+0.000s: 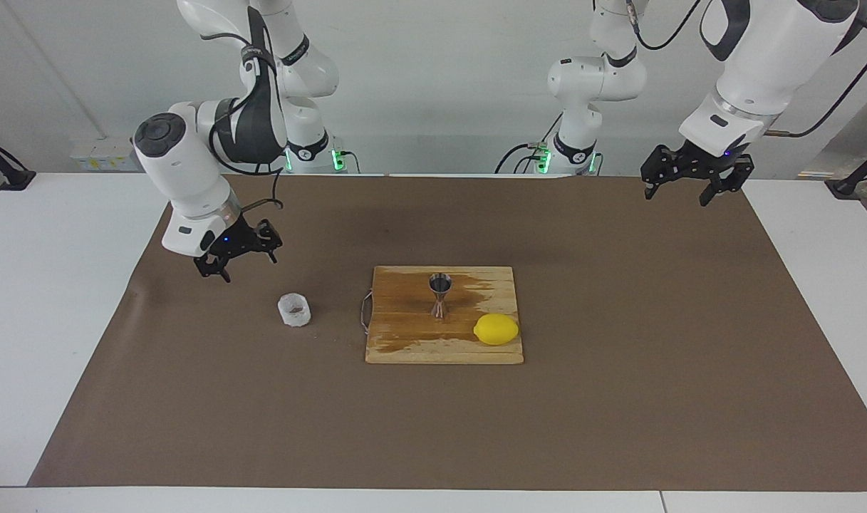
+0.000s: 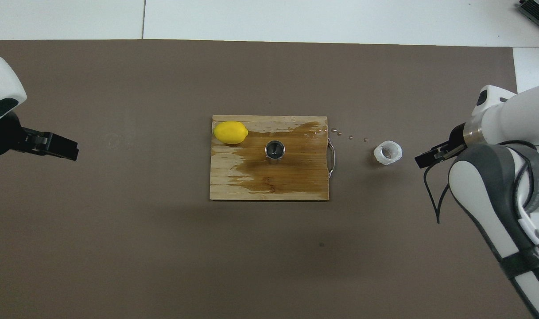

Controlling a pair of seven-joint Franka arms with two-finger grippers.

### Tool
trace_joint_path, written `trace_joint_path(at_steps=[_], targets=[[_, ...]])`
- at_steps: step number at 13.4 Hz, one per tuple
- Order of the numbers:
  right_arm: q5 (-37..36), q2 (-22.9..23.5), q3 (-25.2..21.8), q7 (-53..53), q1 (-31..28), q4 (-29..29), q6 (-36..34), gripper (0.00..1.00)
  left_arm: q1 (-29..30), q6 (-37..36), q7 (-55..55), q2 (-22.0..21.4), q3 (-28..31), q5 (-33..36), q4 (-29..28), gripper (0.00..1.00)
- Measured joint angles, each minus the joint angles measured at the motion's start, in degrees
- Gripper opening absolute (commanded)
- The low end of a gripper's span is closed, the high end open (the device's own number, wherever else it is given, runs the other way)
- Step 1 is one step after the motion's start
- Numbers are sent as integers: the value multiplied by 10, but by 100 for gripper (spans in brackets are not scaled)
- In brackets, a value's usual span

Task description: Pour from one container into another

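Small crinkled white translucent cup (image 1: 294, 310) upright on brown mat (image 1: 618, 399), contents indistinct. Steel hourglass jigger (image 1: 440, 295) on wet wooden board (image 1: 405, 342). Right gripper (image 1: 237, 253) raised, spread, empty, largely arm-hidden overhead; left gripper (image 1: 695, 174) waiting, spread.

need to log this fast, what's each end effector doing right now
Left end effector: open, empty, over the brown mat.
Right end effector: open, empty, over the mat near the white cup.

Bright even overhead light, soft faint shadows on mat (image 1: 618, 399), both pics sharp, no glare
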Motion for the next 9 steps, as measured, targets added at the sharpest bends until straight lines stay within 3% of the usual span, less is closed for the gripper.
trace_joint_path(at_steps=[5,9], targets=[[-6,-53,-2,197,10,126,-187,100,0,0,0,0,0,0,0,100],[-5,-50,-8,228,7,159,-211,100,0,0,0,0,0,0,0,100]])
